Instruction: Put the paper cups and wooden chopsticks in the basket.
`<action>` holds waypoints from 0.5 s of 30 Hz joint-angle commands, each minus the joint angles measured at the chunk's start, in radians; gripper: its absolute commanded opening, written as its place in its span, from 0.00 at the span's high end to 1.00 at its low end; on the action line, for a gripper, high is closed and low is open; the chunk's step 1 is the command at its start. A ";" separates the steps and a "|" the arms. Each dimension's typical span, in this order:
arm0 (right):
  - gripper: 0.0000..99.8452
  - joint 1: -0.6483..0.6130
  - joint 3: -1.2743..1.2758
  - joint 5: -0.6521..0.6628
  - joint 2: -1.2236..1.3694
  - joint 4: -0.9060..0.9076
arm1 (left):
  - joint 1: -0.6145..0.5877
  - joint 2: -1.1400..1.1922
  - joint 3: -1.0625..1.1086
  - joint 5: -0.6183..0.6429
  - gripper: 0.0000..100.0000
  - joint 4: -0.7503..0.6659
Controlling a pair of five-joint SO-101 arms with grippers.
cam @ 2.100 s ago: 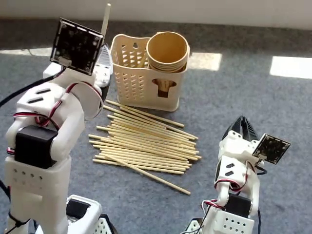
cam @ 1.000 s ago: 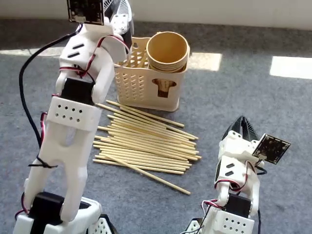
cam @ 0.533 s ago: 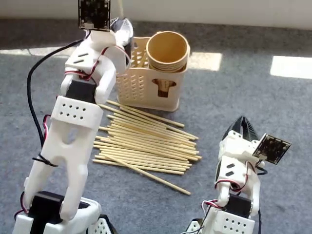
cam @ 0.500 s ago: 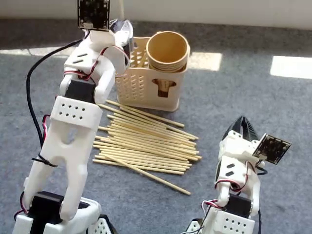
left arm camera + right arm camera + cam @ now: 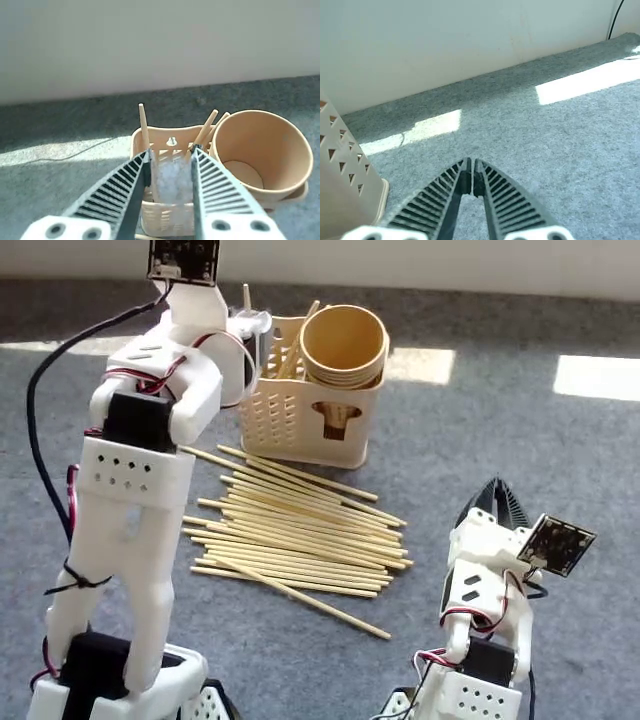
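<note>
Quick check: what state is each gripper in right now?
Left gripper: open, holding nothing, above the cream plastic basket.
Right gripper: shut, holding nothing.

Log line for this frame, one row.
left gripper open over basket | right gripper shut | paper cups in basket | chopstick pile on carpet

Grey carpet (image 5: 500, 470) with sunlit patches (image 5: 595, 377) meets a pale wall (image 5: 150, 40).

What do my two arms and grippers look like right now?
The left arm and right arm are white plastic shells with black servos and thin red, white and black wires; a thick black cable runs beside the left one. The left gripper and right gripper have black, ribbed, tapering fingers.
</note>
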 commanded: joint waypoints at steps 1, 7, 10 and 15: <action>0.97 -0.010 -0.001 0.009 -0.004 -0.031 | 0.002 -0.013 -0.116 -0.032 0.86 0.127; 0.97 -0.010 -0.001 0.009 -0.004 -0.031 | 0.001 -0.015 -0.225 -0.035 0.86 0.322; 0.97 -0.010 -0.001 0.009 -0.004 -0.031 | 0.001 -0.015 -0.285 -0.037 0.86 0.413; 0.97 -0.010 -0.001 0.009 -0.004 -0.031 | 0.062 -0.019 -0.355 -0.143 0.86 0.552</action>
